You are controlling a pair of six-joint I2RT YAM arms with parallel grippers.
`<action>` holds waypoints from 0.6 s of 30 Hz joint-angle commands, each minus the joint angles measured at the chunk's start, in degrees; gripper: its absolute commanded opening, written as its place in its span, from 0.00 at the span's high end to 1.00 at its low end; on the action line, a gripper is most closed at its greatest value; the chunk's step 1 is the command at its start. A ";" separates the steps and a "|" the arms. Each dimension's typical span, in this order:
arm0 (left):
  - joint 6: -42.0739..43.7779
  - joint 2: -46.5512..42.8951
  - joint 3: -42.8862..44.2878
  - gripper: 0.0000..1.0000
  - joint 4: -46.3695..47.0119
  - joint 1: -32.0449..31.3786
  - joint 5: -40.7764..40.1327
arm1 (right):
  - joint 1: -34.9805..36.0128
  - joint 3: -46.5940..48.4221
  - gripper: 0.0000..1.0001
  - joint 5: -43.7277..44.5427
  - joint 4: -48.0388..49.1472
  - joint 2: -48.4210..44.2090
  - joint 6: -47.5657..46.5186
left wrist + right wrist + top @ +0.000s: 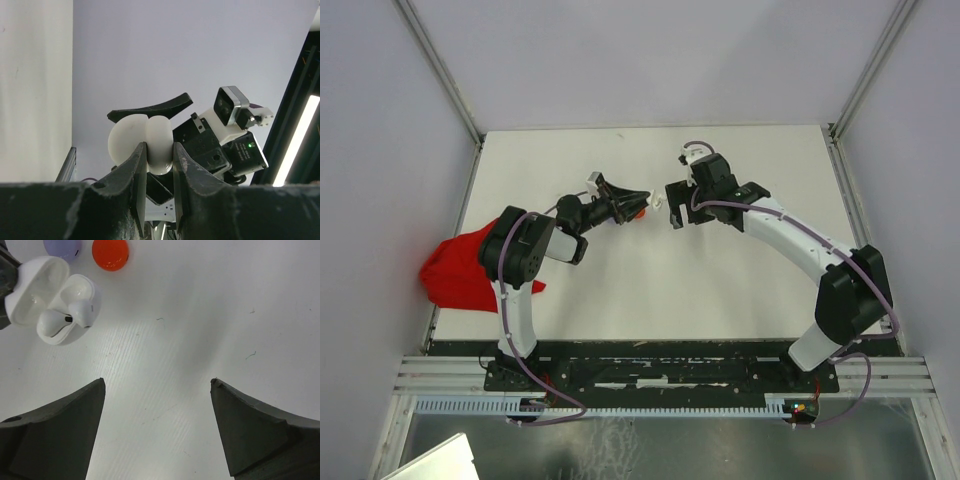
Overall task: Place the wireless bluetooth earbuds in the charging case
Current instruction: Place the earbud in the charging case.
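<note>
Status: left gripper (160, 149) clamped on charging case (35, 290); right gripper (157, 381) released, empty.
You have the open white case held between the arms, two white earbuds (52, 324) lying in it. Earbuds likely light, glossy, slippery: pinch the stem gently, not the rounded head.

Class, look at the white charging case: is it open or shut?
Open. In the right wrist view the case gapes, its lid swung back, with two white earbuds seated inside.
</note>
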 commanded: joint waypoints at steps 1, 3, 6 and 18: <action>4.34 -2.82 -0.37 0.97 -1.23 -0.37 -1.10 | 1.19 4.40 0.05 0.87 -0.61 1.96 -0.68; 4.78 -2.91 -0.60 0.97 -1.80 -0.42 -0.97 | 1.39 5.24 0.05 1.24 -0.71 3.02 -0.44; 5.09 -3.20 -1.09 0.97 -1.94 -0.52 -0.79 | 1.39 6.57 0.05 2.28 -0.86 4.46 -0.32; 4.93 -5.46 -4.01 0.97 -1.07 -1.22 -0.30 | 1.00 12.04 0.05 7.74 1.01 11.11 0.29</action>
